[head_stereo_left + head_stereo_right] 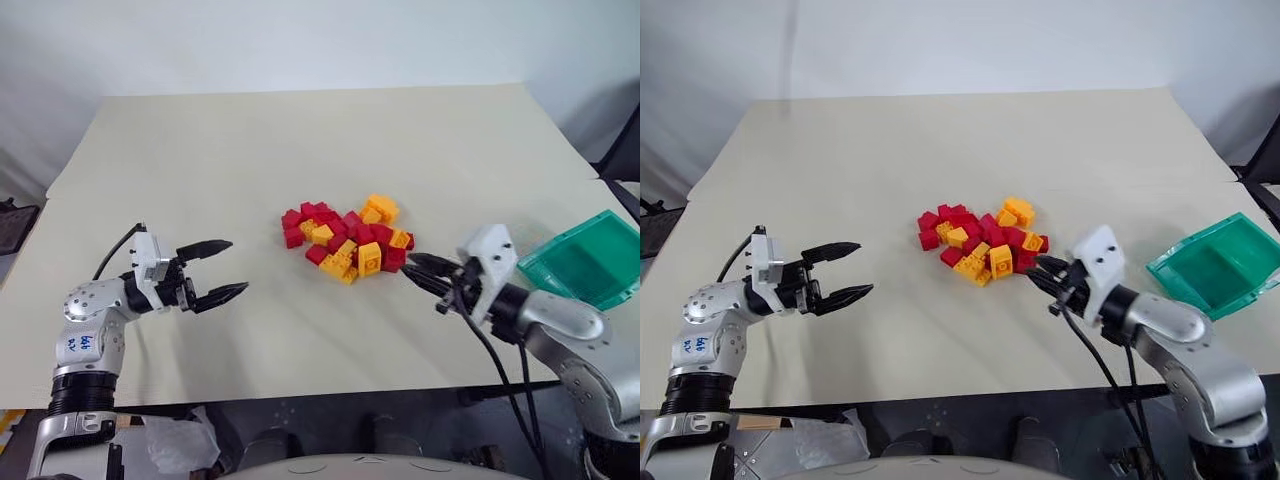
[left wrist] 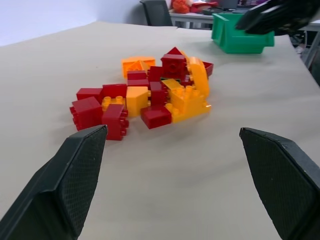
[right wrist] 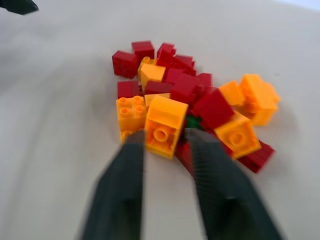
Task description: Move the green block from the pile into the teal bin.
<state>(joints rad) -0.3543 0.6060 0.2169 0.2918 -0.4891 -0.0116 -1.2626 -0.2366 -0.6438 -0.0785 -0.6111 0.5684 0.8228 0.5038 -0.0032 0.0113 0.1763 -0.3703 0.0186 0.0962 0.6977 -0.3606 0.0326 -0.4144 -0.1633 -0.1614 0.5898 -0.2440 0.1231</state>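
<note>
Red and yellow-orange pile (image 1: 347,240), teal bin (image 1: 585,262)

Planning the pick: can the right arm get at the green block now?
Likely not cleanly: the right gripper is at the pile, but the green block is a sliver wedged between an orange brick and red bricks.

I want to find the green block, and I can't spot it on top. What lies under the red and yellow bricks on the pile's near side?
A sliver of the green block peeks out from under a yellow brick and a red brick. Most of it is covered.
</note>
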